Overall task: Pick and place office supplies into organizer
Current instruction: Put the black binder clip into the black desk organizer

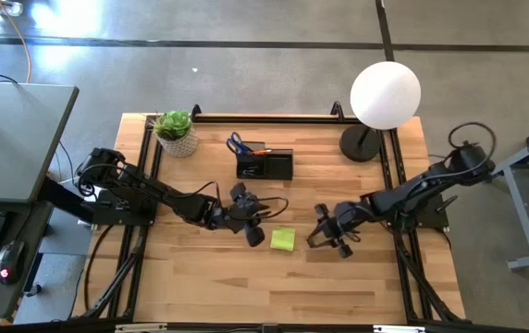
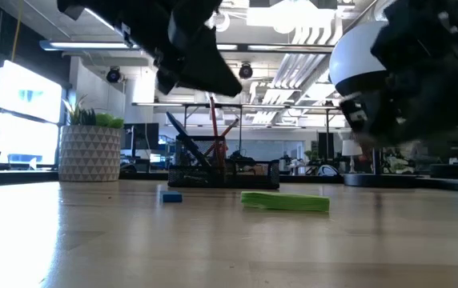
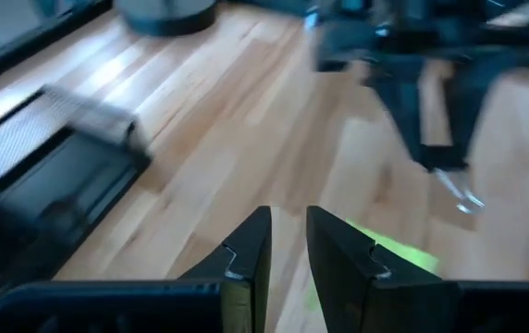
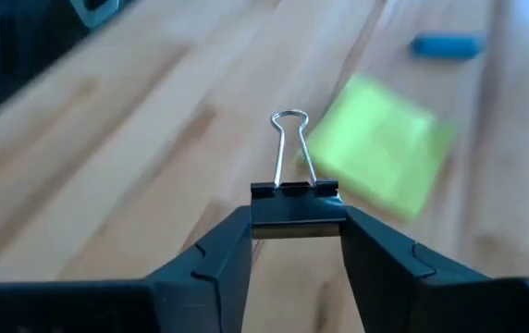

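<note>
My right gripper (image 4: pixel 297 217) is shut on a black binder clip (image 4: pixel 297 202) and hovers above the table just right of the yellow-green sticky note pad (image 1: pixel 282 239), which lies flat. My left gripper (image 3: pixel 288 250) hangs over the table just left of the pad (image 3: pixel 396 252), holding nothing, with a narrow gap between its fingers. A small blue piece (image 2: pixel 171 197) lies on the wood near the pad (image 2: pixel 285 202). The black organizer (image 1: pixel 264 165) stands toward the far edge. Blue-handled scissors (image 1: pixel 238 143) and an orange pencil (image 2: pixel 213 132) stick up out of it. My right gripper pinches the binder clip's black body (image 4: pixel 297 215) between its two fingers, one on each end of the body. The wire handles (image 4: pixel 289 139) point forward, away from the fingers. The clip is lifted clear of the table, and the fingers slant downward.
A potted green plant (image 1: pixel 177 132) stands at the far left corner. A lamp with a white globe (image 1: pixel 385 91) and a round black base (image 1: pixel 361 143) stands at the far right. The near half of the wooden table (image 1: pixel 274 287) is bare wood.
</note>
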Controlling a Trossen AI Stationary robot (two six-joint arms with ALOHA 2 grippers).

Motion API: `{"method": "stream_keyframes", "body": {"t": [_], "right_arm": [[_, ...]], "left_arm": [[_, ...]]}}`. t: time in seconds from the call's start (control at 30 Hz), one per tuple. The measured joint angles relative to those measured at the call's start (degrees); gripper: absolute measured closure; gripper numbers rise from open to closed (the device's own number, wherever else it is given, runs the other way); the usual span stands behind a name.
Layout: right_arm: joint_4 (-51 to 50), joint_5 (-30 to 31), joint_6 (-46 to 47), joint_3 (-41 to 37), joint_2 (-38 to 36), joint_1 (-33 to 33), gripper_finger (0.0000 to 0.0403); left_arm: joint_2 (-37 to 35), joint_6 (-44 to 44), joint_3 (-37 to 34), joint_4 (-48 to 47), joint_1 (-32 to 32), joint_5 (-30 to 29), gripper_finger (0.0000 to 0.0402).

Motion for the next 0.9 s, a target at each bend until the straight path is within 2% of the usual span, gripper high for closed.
{"method": "stream_keyframes", "body": {"t": [0.13, 0.3, 0.5, 0.7, 0.9], "right_arm": [[-0.02, -0.07, 1.48, 0.04, -6.13, -3.18, 0.0258], [0.80, -1.92, 3.68, 0.07, -11.47, -8.31, 0.0257], [5.83, -13.56, 12.90, 0.09, -12.82, -14.04, 0.0257], [6.76, -17.66, 19.23, 0.09, -12.82, -16.11, 0.0257], [6.93, -17.77, 19.68, 0.09, -12.82, -16.16, 0.0257]], "left_arm": [[0.02, 10.95, -0.02, 7.99, -2.11, 2.11, 0.0341], [0.02, 32.79, 0.00, 18.48, -6.72, 0.76, 0.0339], [2.12, 55.69, 0.00, 20.65, -9.50, -4.99, 0.0335], [5.72, 64.55, 0.00, 28.56, -9.39, -9.37, 0.0281], [7.90, 69.80, 0.00, 33.58, -9.38, -9.24, 0.0220]]}}
